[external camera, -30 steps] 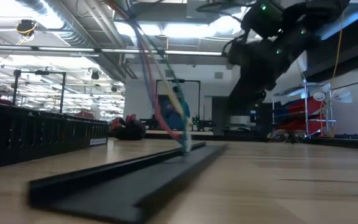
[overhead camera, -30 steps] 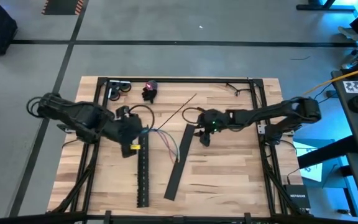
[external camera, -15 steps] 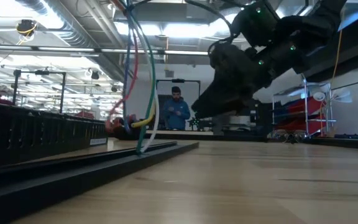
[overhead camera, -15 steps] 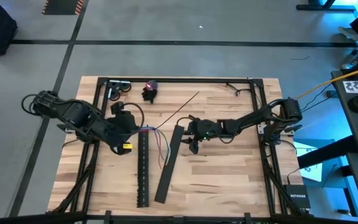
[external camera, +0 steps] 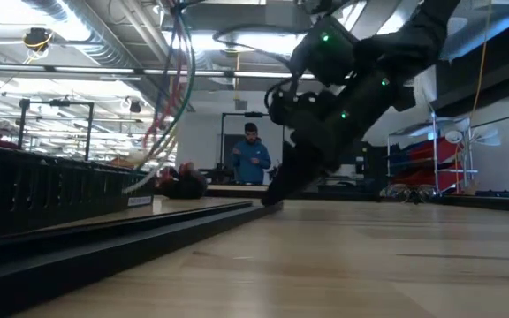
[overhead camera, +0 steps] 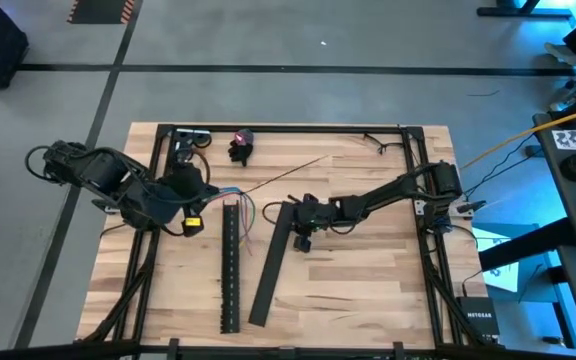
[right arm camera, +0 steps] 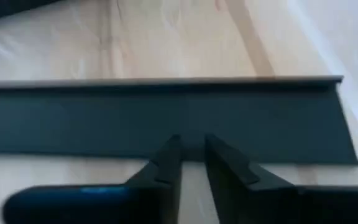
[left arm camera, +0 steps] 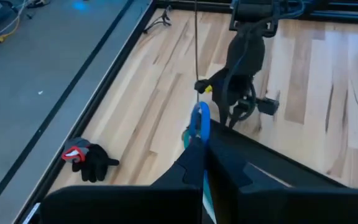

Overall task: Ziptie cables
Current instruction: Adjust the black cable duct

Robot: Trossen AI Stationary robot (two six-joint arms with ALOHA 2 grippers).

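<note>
My right tool (overhead camera: 299, 228) has swung left and dropped onto the far end of the flat black cover (overhead camera: 271, 262), fingers nearly pressed together on its edge, dragging it left. My left tool (overhead camera: 190, 190), pinching the cables (overhead camera: 240, 212), has pulled back left, so they hang above the slotted channel (overhead camera: 229, 268). A ziptie (overhead camera: 290, 172) is already around the cables, its tail sticking out; the cover crowds the workspace.

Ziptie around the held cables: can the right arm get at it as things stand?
Probably yes. The ziptie tail sticks out in the air from the cables in the left pincer, away from the right pincer, which sits down at the flat cover, and nothing lies between them.
</note>
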